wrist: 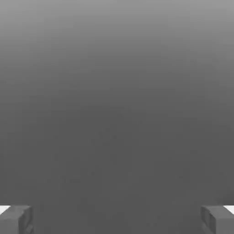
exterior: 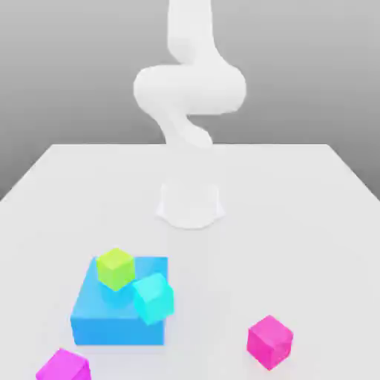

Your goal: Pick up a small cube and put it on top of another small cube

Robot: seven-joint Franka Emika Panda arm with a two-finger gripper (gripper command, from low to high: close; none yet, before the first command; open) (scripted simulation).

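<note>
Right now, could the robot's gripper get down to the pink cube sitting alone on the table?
Probably yes: the pink cube stands apart on the table, nothing over it, and the gripper is open.

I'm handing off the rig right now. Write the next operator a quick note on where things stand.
Gripper: fingers wide apart, holding nothing.
Green cube and cyan cube sit on the big blue block, the cyan one at its edge.
Two magenta cubes on the table: one toward the exterior view's right, one at lower left.
Done: no small cube stacked on another.
Left: pick one, place it on another.

Lime small cube (exterior: 115, 268) atop big blue block (exterior: 96, 315); cyan small cube (exterior: 154, 298) tilted at block's edge.
</note>
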